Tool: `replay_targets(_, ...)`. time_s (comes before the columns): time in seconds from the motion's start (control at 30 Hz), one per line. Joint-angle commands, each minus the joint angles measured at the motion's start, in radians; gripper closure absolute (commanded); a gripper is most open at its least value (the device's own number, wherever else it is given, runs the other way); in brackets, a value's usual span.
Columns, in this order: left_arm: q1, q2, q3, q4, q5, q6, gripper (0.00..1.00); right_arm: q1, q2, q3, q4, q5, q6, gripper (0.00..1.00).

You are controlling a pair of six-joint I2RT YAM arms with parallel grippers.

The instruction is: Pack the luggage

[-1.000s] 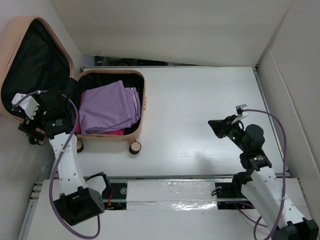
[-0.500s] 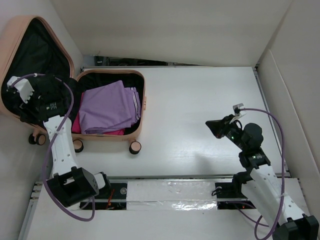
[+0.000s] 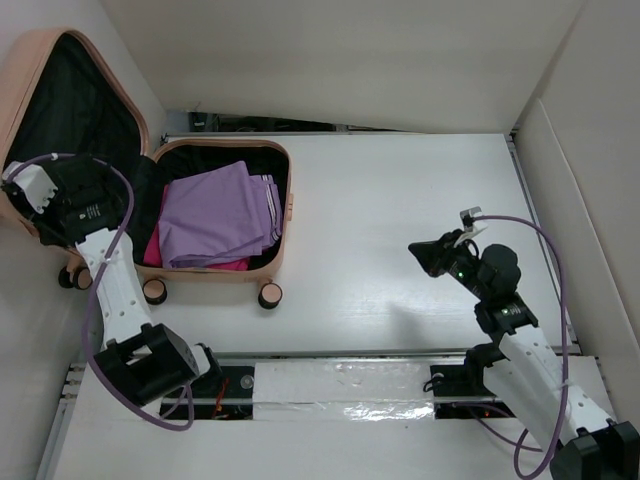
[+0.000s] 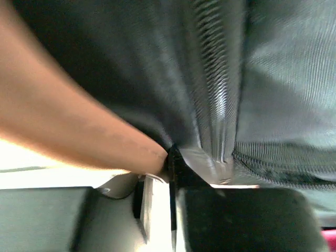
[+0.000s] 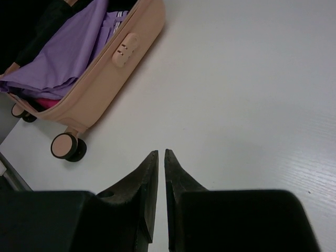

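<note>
Pinching the lid edge of the big peach-pink hard-shell suitcase (image 3: 283,215) with the left gripper (image 4: 157,168), likely to close it; right gripper (image 5: 158,155) squeezed together, empty.

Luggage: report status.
Left gripper at open lid rim, grip unclear. Right gripper shut, empty, above table. Luggage open, purple clothes inside. Nothing seen blocking lid.

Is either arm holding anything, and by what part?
The left end effector seems to pinch the luggage by the rim of its open lid. The right end effector is shut, empty.
</note>
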Motion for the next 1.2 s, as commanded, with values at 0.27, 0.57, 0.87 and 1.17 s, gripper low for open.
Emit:
replay_targets(0.27, -0.640, -0.121, -0.037, 0.015, 0.115, -0.059, 1.00, 0.021, 0.057, 0.025, 0.090, 0.028, -0.010, 0.84)
replay_targets(0.57, -1.148, -0.218, -0.273, -0.045, 0.189, -0.127, 1.00, 0.133, 0.123, 0.065, 0.047, 0.194, -0.034, 0.83)
replay_targets(0.87, -1.167, -0.550, -0.388, 0.071, 0.815, -0.010, 0.23, 0.208, 0.210, 0.120, 0.058, 0.270, -0.019, 0.81)
replay_targets(1.17, -1.178, -0.223, -0.142, 0.171, 1.620, 0.109, 0.24, 0.249, 0.249, 0.209, 0.013, 0.333, -0.016, 0.79)
